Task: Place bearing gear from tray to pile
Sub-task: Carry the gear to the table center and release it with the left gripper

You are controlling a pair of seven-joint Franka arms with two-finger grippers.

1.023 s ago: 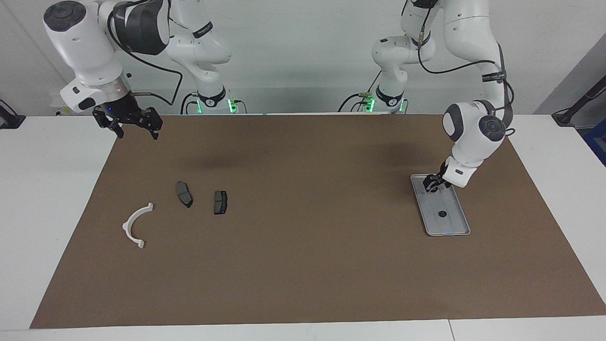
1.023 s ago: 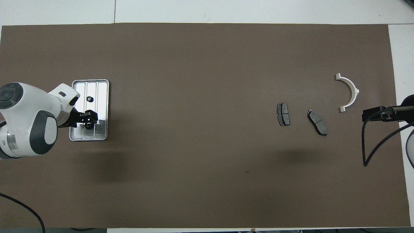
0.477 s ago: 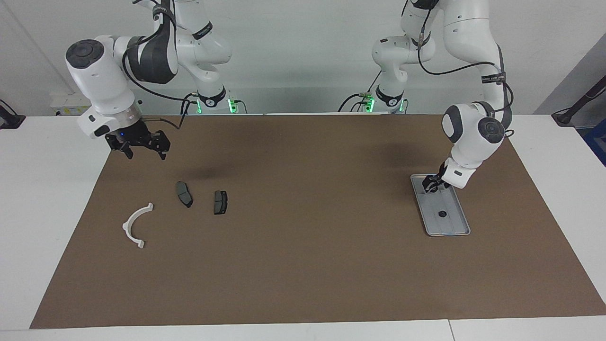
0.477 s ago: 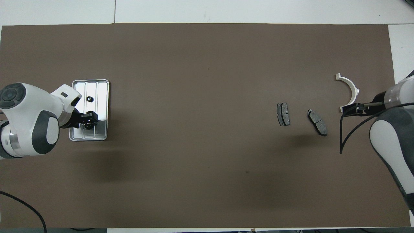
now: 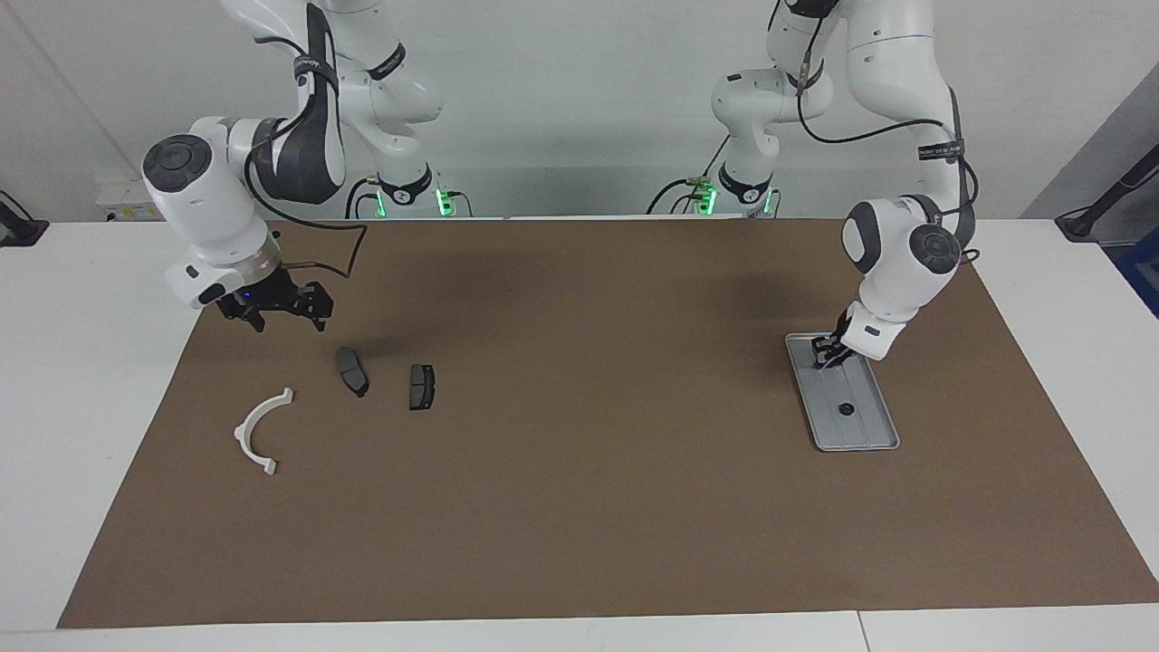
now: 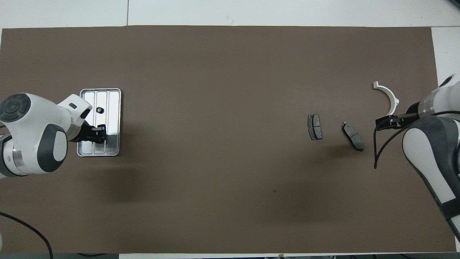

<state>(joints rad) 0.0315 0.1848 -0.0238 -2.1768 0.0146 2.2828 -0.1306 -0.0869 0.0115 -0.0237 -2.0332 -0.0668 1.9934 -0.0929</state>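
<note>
Bearing gear [image 5: 846, 409]: small, black, round, in tray [image 5: 876, 441].

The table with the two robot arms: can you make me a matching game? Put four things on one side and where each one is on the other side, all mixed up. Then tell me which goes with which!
Things:
1. small black round gear
2. white half-ring plastic bracket
3. left tool
4. right tool

Places:
A. up in the air, open, over the brown mat near the dark grey pads
B. lying loose on the floor of the silver-grey metal tray
C. down at the tray's end nearest the robots
D. on the mat, farther from the robots than the pads

Pairs: 1-B, 2-D, 3-C, 4-A.
</note>
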